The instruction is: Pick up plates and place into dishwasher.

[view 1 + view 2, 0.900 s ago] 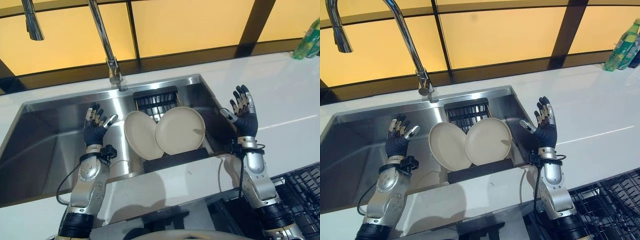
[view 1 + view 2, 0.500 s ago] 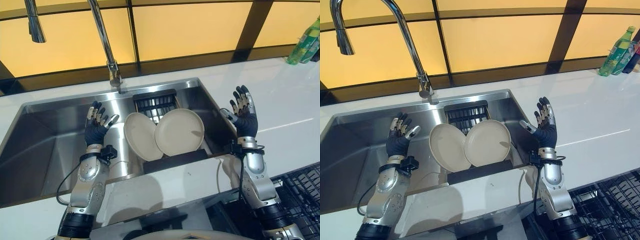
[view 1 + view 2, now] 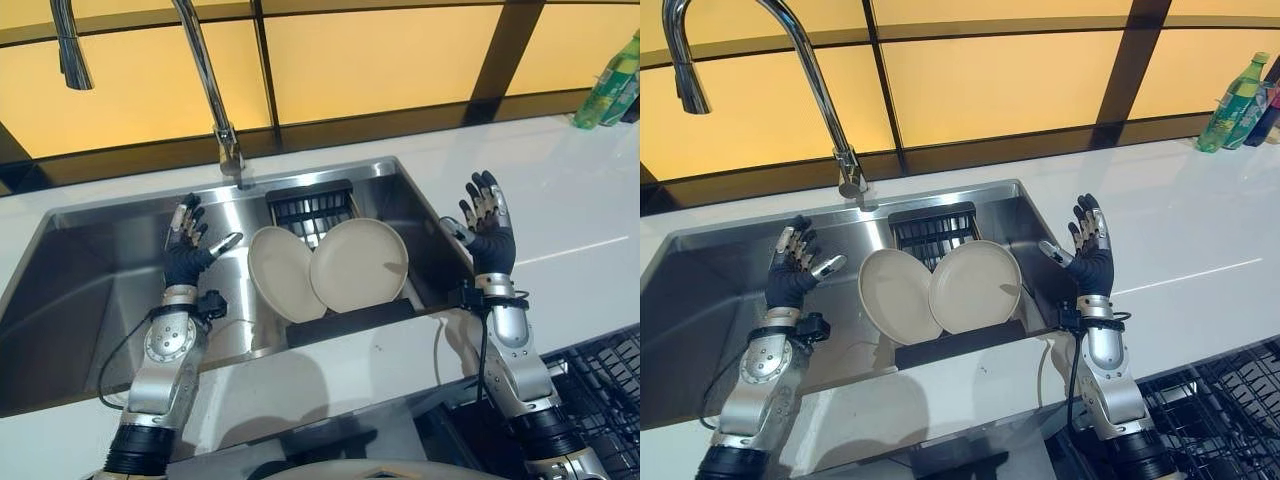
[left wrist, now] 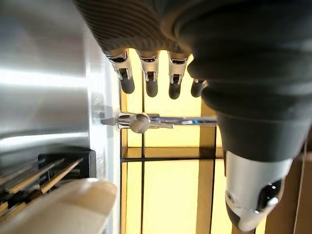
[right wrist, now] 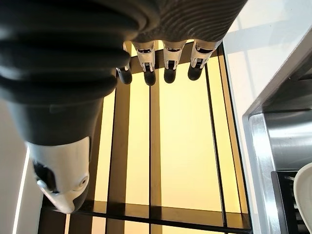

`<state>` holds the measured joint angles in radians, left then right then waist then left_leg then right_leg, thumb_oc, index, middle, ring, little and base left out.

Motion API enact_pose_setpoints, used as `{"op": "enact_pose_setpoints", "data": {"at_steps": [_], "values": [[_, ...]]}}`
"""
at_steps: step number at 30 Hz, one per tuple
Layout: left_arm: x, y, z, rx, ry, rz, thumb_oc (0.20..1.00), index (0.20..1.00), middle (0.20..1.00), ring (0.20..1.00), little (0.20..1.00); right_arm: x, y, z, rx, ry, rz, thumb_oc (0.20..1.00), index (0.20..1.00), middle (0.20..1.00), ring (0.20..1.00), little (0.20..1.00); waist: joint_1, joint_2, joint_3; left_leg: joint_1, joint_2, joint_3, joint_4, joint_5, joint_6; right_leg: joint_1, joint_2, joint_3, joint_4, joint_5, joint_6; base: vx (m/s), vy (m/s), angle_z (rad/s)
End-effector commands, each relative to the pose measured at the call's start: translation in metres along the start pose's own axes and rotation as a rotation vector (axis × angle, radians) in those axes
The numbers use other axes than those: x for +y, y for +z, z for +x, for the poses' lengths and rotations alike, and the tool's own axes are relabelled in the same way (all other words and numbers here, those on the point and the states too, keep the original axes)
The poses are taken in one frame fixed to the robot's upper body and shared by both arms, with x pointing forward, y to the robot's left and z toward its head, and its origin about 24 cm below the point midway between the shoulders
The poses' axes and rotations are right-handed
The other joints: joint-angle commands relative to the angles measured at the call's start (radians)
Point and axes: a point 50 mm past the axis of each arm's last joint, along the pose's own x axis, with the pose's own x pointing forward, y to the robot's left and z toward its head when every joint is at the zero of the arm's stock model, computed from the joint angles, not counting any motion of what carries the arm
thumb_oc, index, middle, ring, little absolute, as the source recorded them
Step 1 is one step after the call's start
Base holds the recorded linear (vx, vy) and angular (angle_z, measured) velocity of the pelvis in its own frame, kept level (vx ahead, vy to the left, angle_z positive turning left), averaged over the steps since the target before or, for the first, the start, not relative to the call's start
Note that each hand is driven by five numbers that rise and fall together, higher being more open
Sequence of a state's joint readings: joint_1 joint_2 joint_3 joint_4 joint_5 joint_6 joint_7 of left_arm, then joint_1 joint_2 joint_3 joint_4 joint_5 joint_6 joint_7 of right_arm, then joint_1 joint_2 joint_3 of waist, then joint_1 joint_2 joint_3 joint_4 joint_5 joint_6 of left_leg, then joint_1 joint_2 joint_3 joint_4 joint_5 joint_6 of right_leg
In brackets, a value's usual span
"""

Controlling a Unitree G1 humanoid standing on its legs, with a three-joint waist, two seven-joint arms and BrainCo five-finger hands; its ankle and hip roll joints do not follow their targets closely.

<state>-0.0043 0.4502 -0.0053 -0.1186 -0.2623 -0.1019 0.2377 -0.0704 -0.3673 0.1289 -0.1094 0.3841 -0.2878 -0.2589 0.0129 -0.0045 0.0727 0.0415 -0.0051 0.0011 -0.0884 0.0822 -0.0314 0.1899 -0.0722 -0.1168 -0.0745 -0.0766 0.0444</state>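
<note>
Two plates (image 3: 330, 268) lean overlapped in the sink (image 3: 100, 280); rigid, glazed, likely slippery, breakable. Your left hand (image 3: 186, 252) and right hand (image 3: 484, 228) are spread, empty. Pinch the right plate's rim at 3 o'clock.

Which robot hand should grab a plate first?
Probably the left hand: it hovers open inside the sink, right beside the left plate. The right hand, also open, is over the counter, past the sink's rim.

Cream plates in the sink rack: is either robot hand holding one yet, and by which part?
No. Both cream plates stand untouched in the black rack. The left robot hand and right robot hand hover open on either side, holding nothing.
</note>
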Motion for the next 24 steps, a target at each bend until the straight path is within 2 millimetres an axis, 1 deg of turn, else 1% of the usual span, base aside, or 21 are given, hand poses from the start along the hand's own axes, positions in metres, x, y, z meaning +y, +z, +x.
{"op": "enact_pose_setpoints", "data": {"at_steps": [1, 5, 8, 11, 12, 13, 16, 20, 24], "values": [[0.029, 0.022, 0.019, -0.139, 0.061, 0.229, 1.000, 1.000, 1.000, 1.000, 1.000, -0.006, 0.015, 0.004, -0.073, 0.021, -0.017, 1.000, 1.000, 1.000, 1.000, 1.000, 0.005, 0.017, -0.069, 0.042, 0.037, 0.028, 0.006, -0.103, -0.016, -0.097, -0.023, 0.022, -0.010, 0.076, 0.053, 0.03, 0.037, 0.00], [0.047, 0.025, 0.023, -0.162, 0.064, 0.515, 1.000, 1.000, 1.000, 1.000, 1.000, -0.009, 0.017, 0.004, -0.066, 0.027, -0.029, 1.000, 1.000, 1.000, 1.000, 1.000, 0.000, 0.024, -0.072, 0.037, 0.038, 0.034, 0.007, -0.101, -0.018, -0.101, -0.024, 0.025, -0.010, 0.075, 0.054, 0.02, 0.036, 0.00], [0.062, 0.028, 0.026, -0.171, 0.031, 0.776, 1.000, 1.000, 1.000, 1.000, 1.000, -0.014, 0.019, 0.004, -0.062, 0.032, -0.040, 1.000, 1.000, 1.000, 1.000, 1.000, -0.006, 0.031, -0.072, 0.035, 0.039, 0.040, 0.008, -0.100, -0.019, -0.104, -0.025, 0.028, -0.010, 0.075, 0.056, 0.03, 0.044, -0.01], [0.069, 0.031, 0.024, -0.201, -0.003, 0.946, 1.000, 1.000, 1.000, 1.000, 1.000, -0.019, 0.020, 0.004, -0.054, 0.029, -0.051, 1.000, 1.000, 1.000, 1.000, 1.000, -0.008, 0.035, -0.069, 0.033, 0.038, 0.043, 0.008, -0.098, -0.019, -0.106, -0.027, 0.031, -0.011, 0.077, 0.058, 0.03, 0.040, -0.01], [0.070, 0.032, 0.024, -0.207, -0.006, 0.962, 1.000, 1.000, 1.000, 1.000, 1.000, -0.019, 0.020, 0.004, -0.053, 0.029, -0.053, 1.000, 1.000, 1.000, 1.000, 1.000, -0.009, 0.036, -0.068, 0.033, 0.037, 0.044, 0.007, -0.098, -0.019, -0.107, -0.028, 0.031, -0.011, 0.077, 0.058, 0.03, 0.049, -0.02], [0.070, 0.034, 0.023, -0.233, -0.029, 1.036, 1.000, 1.000, 1.000, 1.000, 1.000, -0.021, 0.021, 0.004, -0.050, 0.031, -0.058, 1.000, 1.000, 1.000, 1.000, 1.000, -0.011, 0.038, -0.066, 0.033, 0.037, 0.045, 0.006, -0.098, -0.019, -0.108, -0.028, 0.033, -0.011, 0.078, 0.059, 0.03, 0.042, -0.03], [0.070, 0.039, 0.022, -0.307, -0.053, 1.166, 1.000, 1.000, 1.000, 1.000, 1.000, -0.022, 0.021, 0.003, -0.045, 0.035, -0.064, 1.000, 1.000, 1.000, 1.000, 1.000, -0.016, 0.041, -0.062, 0.034, 0.037, 0.048, 0.003, -0.098, -0.019, -0.110, -0.030, 0.035, -0.012, 0.080, 0.062, 0.04, 0.044, -0.04], [0.067, 0.041, 0.020, -0.419, -0.093, 1.312, 1.000, 1.000, 1.000, 1.000, 1.000, -0.024, 0.018, 0.001, -0.028, 0.046, -0.067, 1.000, 1.000, 1.000, 1.000, 1.000, -0.025, 0.044, -0.058, 0.035, 0.036, 0.056, 0.001, -0.099, -0.019, -0.113, -0.033, 0.039, -0.013, 0.083, 0.067, 0.05, 0.035, -0.03], [0.059, 0.043, 0.020, -0.536, -0.150, 1.388, 1.000, 1.000, 1.000, 1.000, 1.000, -0.025, 0.018, 0.001, -0.018, 0.061, -0.070, 1.000, 1.000, 1.000, 1.000, 1.000, -0.038, 0.048, -0.051, 0.035, 0.034, 0.066, 0.001, -0.101, -0.018, -0.119, -0.036, 0.043, -0.013, 0.088, 0.072, 0.04, 0.040, -0.04]]}}
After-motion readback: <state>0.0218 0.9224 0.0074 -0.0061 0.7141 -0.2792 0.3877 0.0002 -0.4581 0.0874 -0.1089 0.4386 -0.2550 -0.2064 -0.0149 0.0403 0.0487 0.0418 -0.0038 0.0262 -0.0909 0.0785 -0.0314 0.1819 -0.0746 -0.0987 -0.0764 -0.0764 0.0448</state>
